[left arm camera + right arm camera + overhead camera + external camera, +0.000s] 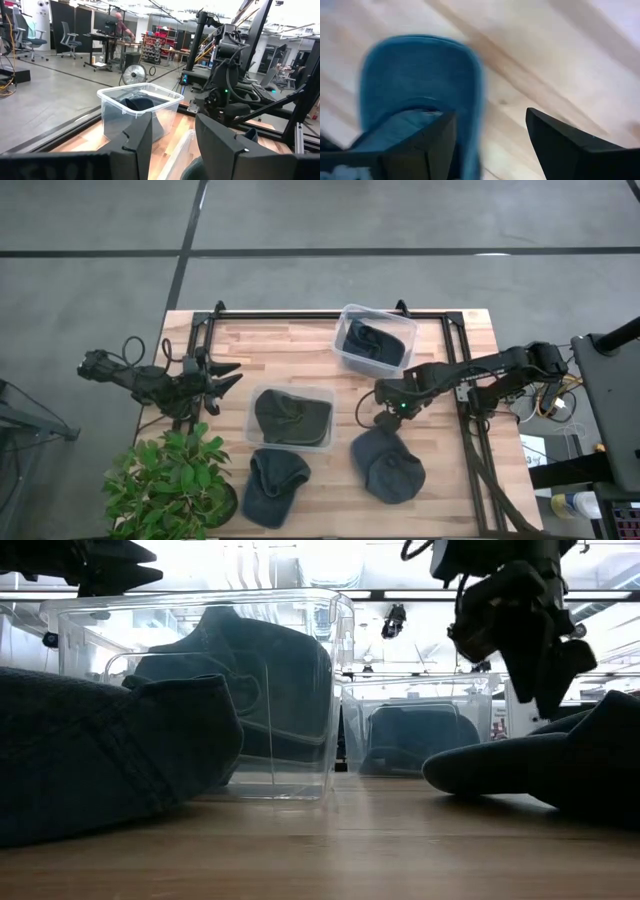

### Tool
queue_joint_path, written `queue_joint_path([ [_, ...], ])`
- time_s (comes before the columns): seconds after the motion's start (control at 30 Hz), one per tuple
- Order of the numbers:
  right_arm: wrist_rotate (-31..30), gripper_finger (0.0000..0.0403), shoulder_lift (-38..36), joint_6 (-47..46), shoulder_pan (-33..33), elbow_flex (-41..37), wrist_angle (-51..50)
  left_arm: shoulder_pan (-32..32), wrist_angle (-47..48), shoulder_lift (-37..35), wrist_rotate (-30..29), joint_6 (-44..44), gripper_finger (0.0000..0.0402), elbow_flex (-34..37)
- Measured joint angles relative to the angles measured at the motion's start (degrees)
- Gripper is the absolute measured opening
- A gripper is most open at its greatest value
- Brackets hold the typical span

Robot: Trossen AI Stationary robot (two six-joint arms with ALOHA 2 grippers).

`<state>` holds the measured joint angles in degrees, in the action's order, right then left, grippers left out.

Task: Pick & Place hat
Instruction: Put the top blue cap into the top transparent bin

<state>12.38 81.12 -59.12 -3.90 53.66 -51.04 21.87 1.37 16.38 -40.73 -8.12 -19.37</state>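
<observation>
No legible text, labels, brands or numbers anywhere.

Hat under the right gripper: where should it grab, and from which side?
Probably the brim. The hat lies flat on the table, brim toward the right gripper, which hangs open just above that edge. In the right wrist view the brim is a thin curved lip, so come straight down with one finger on each face.

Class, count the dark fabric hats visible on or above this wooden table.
4: one in the far clear plastic bin, one in the middle bin, two loose on the near tabletop.
</observation>
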Motion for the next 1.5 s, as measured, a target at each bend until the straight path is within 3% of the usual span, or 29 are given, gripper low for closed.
queue_joint_path([
  [0.13, 2.44, 0.0233, 0.34, -0.34, -0.07, -2.53, 8.5, 0.0, 0.0, 0.0, 0.0, 0.07, 0.0142, 0.02],
  [0.5, 5.8, 0.0207, 5.62, -0.99, -0.07, -5.05, 7.72, 0.0, -0.05, 0.5, 0.04, -0.07, 0.0142, -0.01],
  [0.6, 6.92, 0.0159, 7.72, -0.6, -0.07, -4.6, 7.91, -0.01, -0.43, 0.63, 0.03, -0.11, 0.0142, -0.01],
  [0.77, 7.96, 0.0029, 9.06, -0.02, -0.17, -4.38, 8.11, 0.01, -0.46, 0.63, 0.02, -0.1, 0.0142, -0.01],
  [0.87, 7.59, 0.0017, 7.81, -0.82, -0.39, -4.25, 8.13, 0.0, -0.48, 0.63, 0.02, -0.09, 0.0142, -0.01],
  [1.03, 3.6, 0.0012, 3.06, -3.09, -1.65, -2.16, 5.61, 0.0, -0.91, 0.63, 0.0, 0.28, 0.0142, -0.01],
  [1.2, -4.07, 0.0011, -2.48, -5.73, -3.97, 2.86, -4.94, 0.0, -0.94, 0.68, 0.0, 0.55, 0.0142, -0.01],
  [1.5, -21.89, 0.001, -9.87, -9.17, -10.81, 15.32, -12.04, 0.01, -0.98, 0.72, 0.72, 2.76, 0.0142, -0.01],
])
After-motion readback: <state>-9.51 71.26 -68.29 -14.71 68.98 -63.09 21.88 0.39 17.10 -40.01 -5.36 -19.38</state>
